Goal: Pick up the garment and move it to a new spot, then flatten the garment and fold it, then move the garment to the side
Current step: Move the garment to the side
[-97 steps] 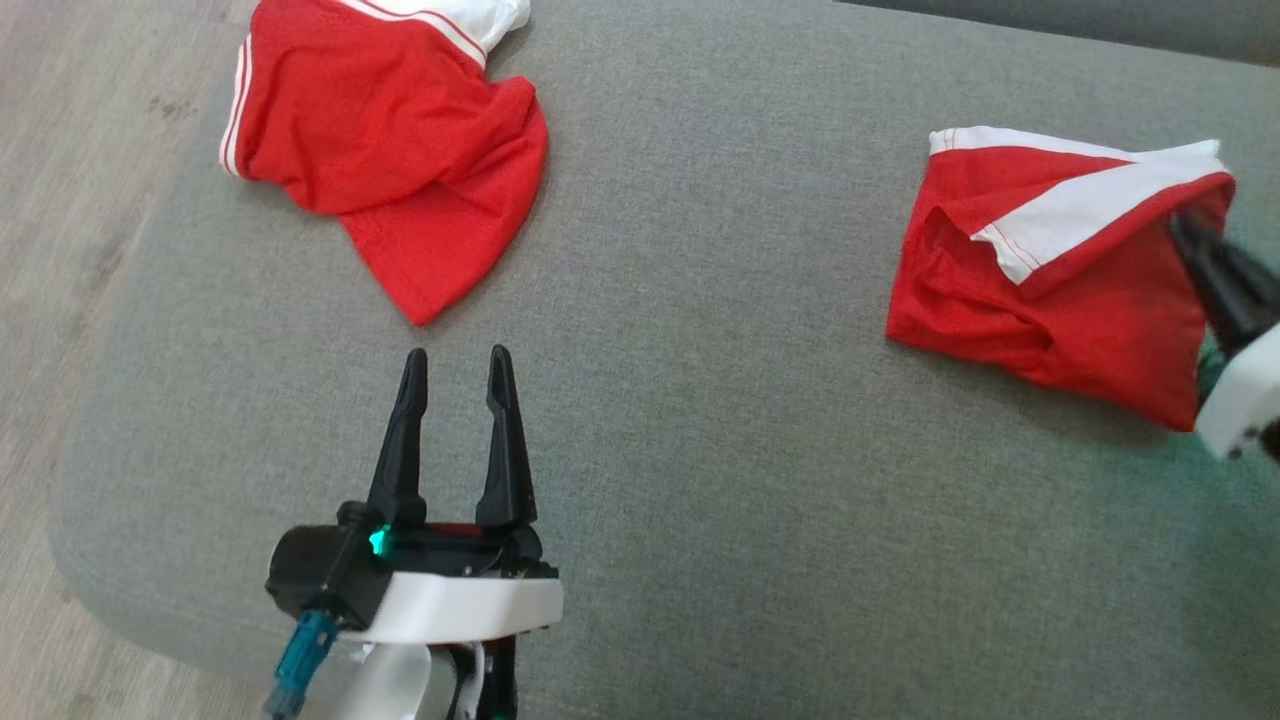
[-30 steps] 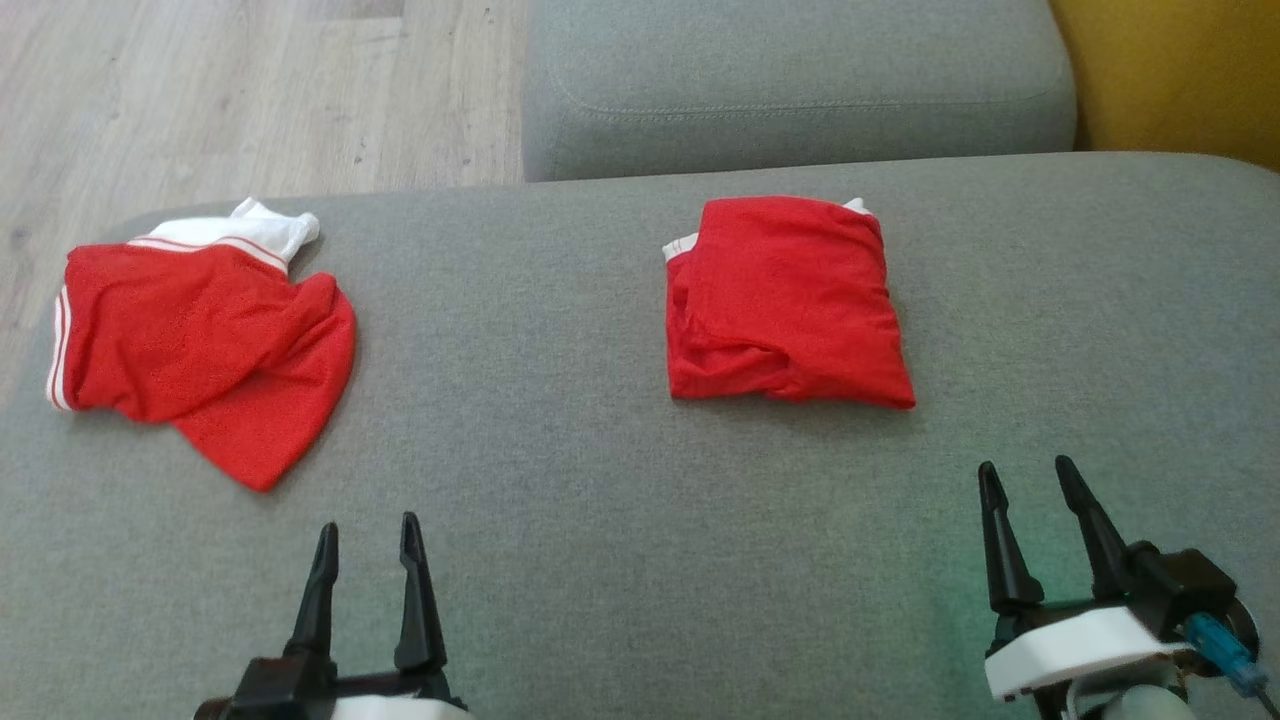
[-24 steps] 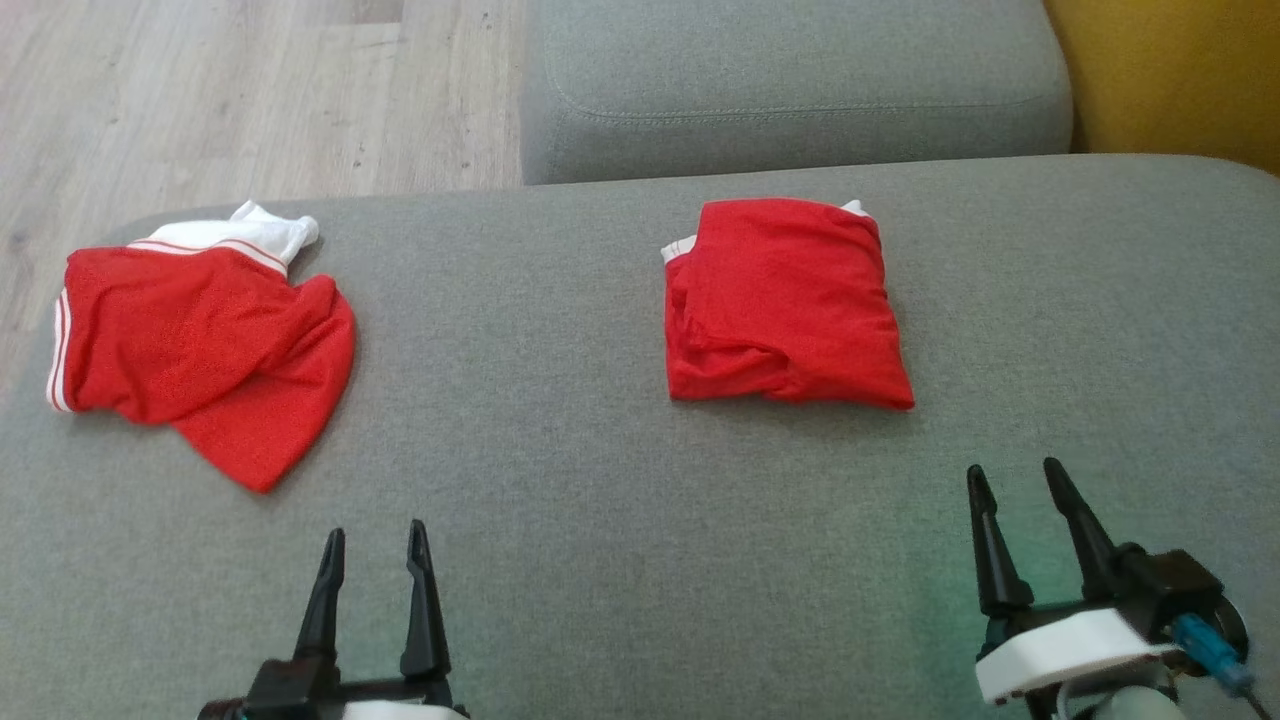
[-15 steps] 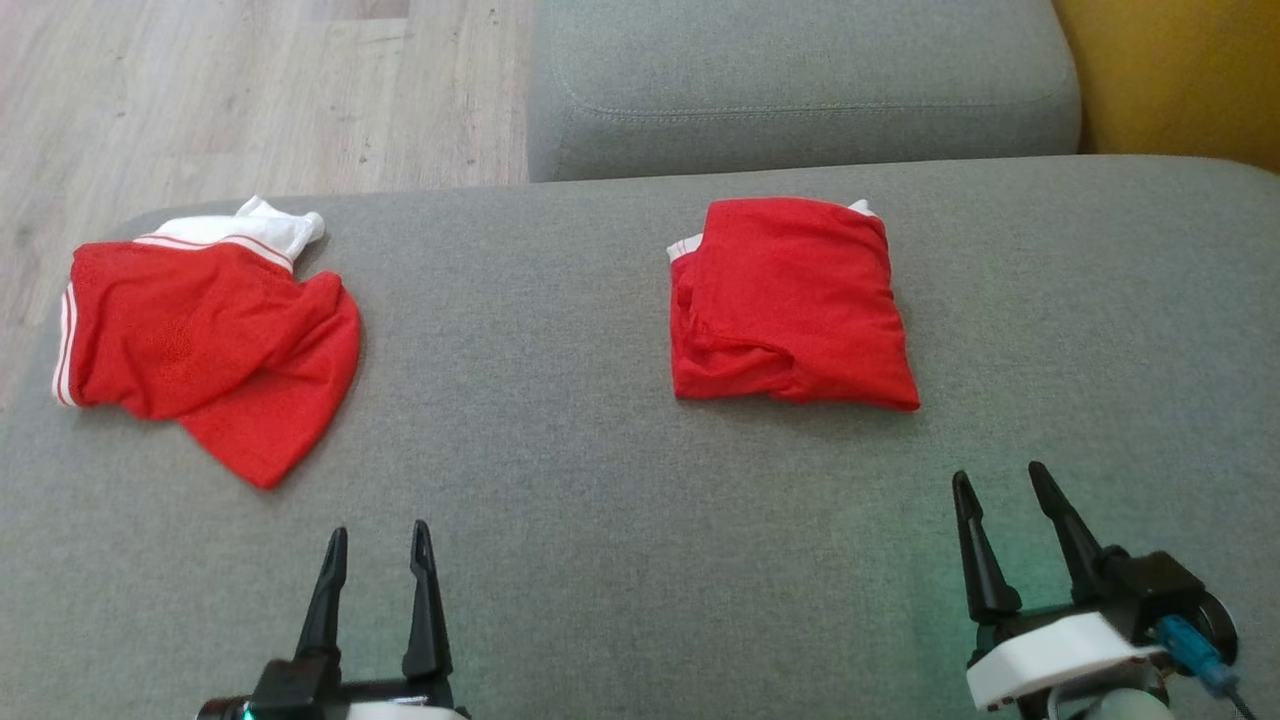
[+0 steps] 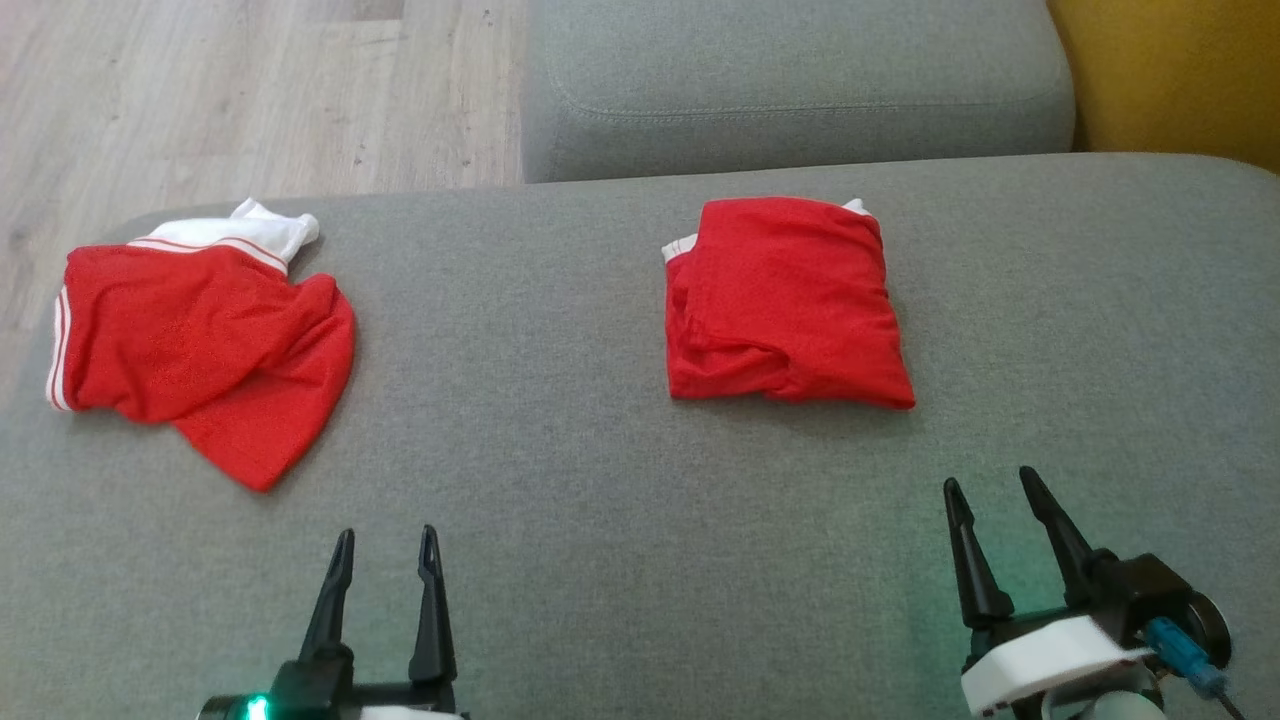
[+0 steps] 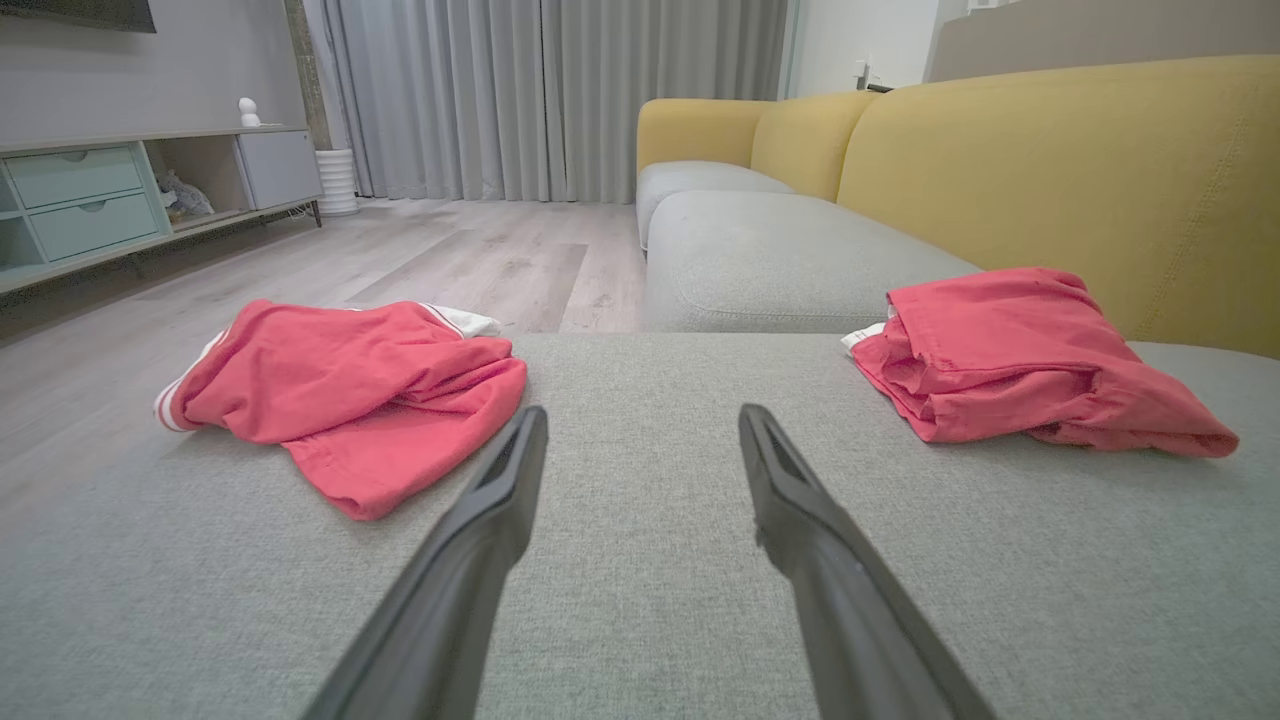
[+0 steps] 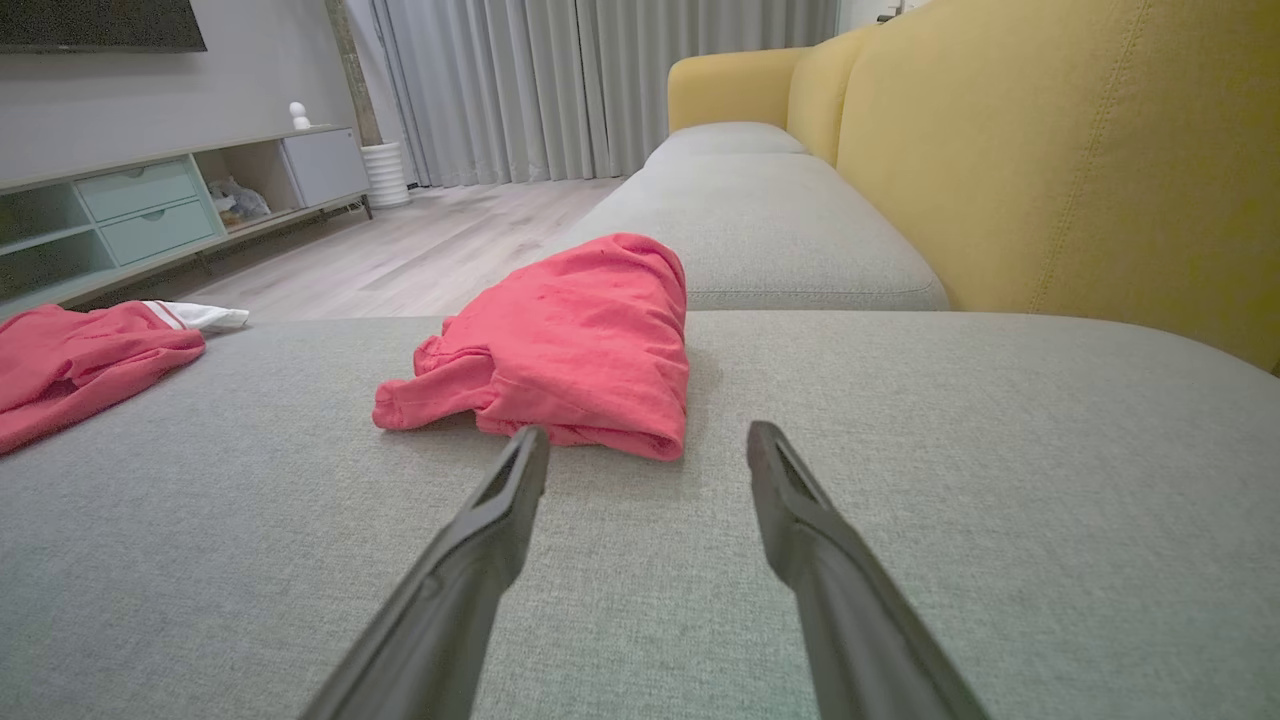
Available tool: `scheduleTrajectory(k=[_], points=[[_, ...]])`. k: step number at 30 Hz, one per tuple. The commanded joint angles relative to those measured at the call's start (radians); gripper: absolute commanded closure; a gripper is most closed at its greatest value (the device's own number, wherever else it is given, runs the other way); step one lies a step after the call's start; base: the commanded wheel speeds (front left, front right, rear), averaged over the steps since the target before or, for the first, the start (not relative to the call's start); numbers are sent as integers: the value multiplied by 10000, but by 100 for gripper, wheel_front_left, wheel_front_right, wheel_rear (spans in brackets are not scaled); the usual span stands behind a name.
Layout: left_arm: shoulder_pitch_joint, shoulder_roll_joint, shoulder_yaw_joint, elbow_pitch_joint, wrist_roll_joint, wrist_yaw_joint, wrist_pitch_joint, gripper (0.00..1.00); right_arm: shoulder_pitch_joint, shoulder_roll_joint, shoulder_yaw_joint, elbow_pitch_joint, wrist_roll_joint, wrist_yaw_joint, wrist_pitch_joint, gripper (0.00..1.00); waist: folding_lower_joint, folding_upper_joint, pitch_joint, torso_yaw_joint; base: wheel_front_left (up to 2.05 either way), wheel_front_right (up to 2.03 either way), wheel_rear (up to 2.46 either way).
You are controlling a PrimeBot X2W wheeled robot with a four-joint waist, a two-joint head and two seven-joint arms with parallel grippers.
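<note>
A red garment (image 5: 785, 300) lies folded into a compact square on the grey sofa seat (image 5: 600, 500), right of centre; it also appears in the left wrist view (image 6: 1020, 350) and the right wrist view (image 7: 570, 340). A second red garment (image 5: 190, 340) with white trim lies crumpled at the seat's left end (image 6: 350, 380) (image 7: 80, 360). My left gripper (image 5: 388, 533) (image 6: 642, 412) hovers open and empty near the front edge. My right gripper (image 5: 988, 478) (image 7: 648, 430) is open and empty too, just in front of the folded garment and apart from it.
Another grey seat cushion (image 5: 800, 80) adjoins the far side. The yellow backrest (image 5: 1170, 70) rises at the right. Wooden floor (image 5: 200, 90) lies beyond the seat's left end, with a low cabinet (image 6: 80, 200) against the wall.
Three seconds ago my right gripper was at the right garment's edge, white band showing; that garment now lies folded and free. Over the last second both grippers drew back slightly toward me.
</note>
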Motion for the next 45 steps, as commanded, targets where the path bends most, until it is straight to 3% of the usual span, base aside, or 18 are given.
scheduleTrajectory(k=[1,13,25,31,37,38,39,40,45], points=[[-298,-20,319,-285,91,21,-51,0,-204,-58,250,-240,-63,-7,-110,0,0,0,23,-20,0,0,0],[-604,-20,226,-443,197,93,-51,0,-793,-93,375,261,2,-7,-110,0,0,0,876,-197,0,0,0],[-1483,-20,-136,-645,401,95,-51,0,-3344,-243,-216,1643,543,-7,-100,0,0,0,2387,47,0,0,0],[-1870,-20,-408,-592,423,76,-51,0,-5031,-523,169,2873,1173,-7,765,0,0,0,2823,262,0,0,0],[-2110,-20,-733,-467,377,116,-51,0,-5724,-533,873,4022,2130,-7,1725,0,0,0,2955,578,0,0,0],[-2125,-20,-770,-454,358,138,-51,0,-5750,-548,1033,4207,2299,-7,1937,17,0,0,2959,614,0,0,0],[-2133,-20,-802,-443,343,160,-51,0,-5772,-580,1180,4367,2458,-7,2094,54,0,0,2957,641,0,0,0],[-2133,-20,-831,-435,329,182,-51,0,-5793,-615,1328,4457,2604,-7,2153,100,0,0,2954,661,0,0,0],[-2098,-20,-811,-453,310,282,-51,0,-5852,-852,1622,4513,3086,-7,1996,100,0,0,3000,554,0,0,0]])
